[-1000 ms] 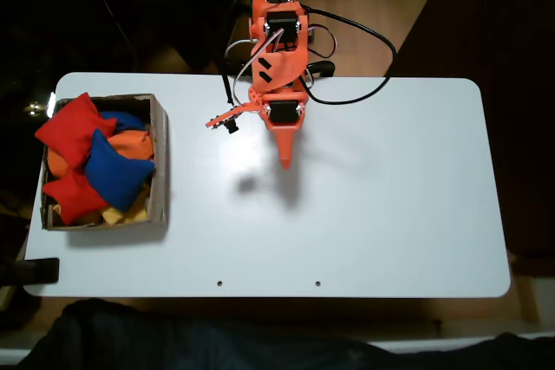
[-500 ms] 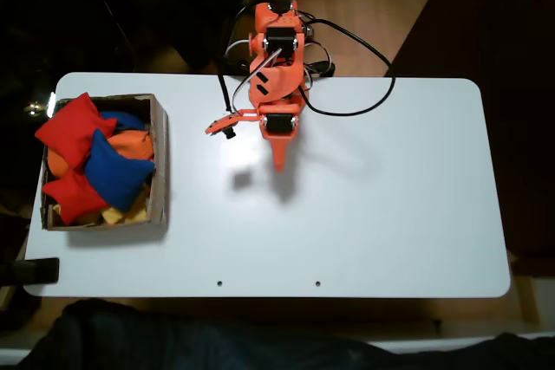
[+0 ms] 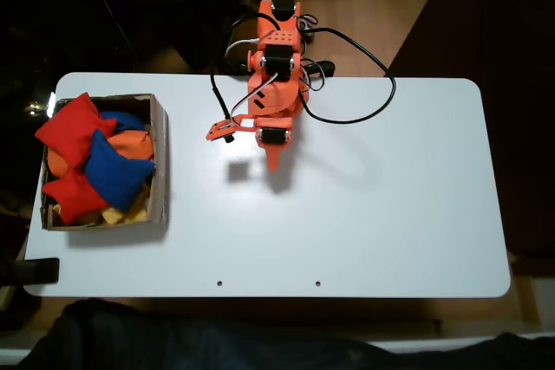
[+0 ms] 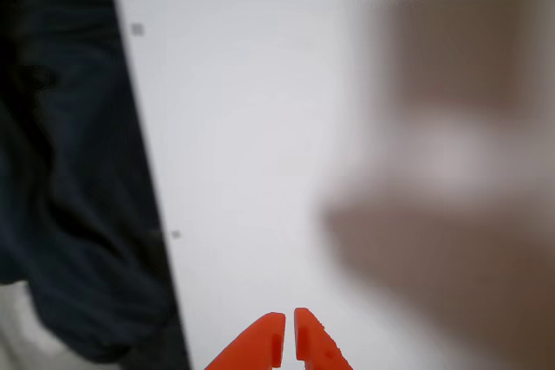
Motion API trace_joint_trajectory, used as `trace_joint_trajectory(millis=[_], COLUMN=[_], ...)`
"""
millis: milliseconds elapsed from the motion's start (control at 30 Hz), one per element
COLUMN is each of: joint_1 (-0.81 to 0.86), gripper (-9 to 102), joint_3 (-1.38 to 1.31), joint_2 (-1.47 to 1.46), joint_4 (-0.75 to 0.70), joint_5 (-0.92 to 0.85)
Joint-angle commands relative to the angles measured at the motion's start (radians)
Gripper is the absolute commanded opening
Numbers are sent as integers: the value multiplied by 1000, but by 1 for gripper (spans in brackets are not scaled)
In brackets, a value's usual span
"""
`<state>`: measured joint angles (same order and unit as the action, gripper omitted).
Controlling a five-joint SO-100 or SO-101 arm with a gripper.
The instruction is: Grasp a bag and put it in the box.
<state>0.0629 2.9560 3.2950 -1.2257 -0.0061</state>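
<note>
Staying near its base, the arm [image 3: 273, 97] has lowered toward the table, jaws pressed together and empty. Bags [image 3: 69, 127] already fill the box [image 3: 159, 162], so it looks finished.

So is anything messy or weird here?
A little. The shallow brown cardboard box is heaped full, and one bright red square fabric beanbag pokes out over its top left wall in the fixed view. The white table has nothing spilled on it, and the orange two-finger gripper is shut on nothing.
</note>
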Motion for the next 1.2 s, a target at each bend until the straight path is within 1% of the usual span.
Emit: trace_joint_trajectory(millis=[0, 233, 333, 1167], joint_1=[12, 12, 8, -25], gripper=[0, 0, 0, 0], joint_3=[-3, -17, -26, -26], joint_2=[2, 2, 2, 2], joint_4=[-26, -81, -126, -126], joint_5=[15, 9, 9, -25])
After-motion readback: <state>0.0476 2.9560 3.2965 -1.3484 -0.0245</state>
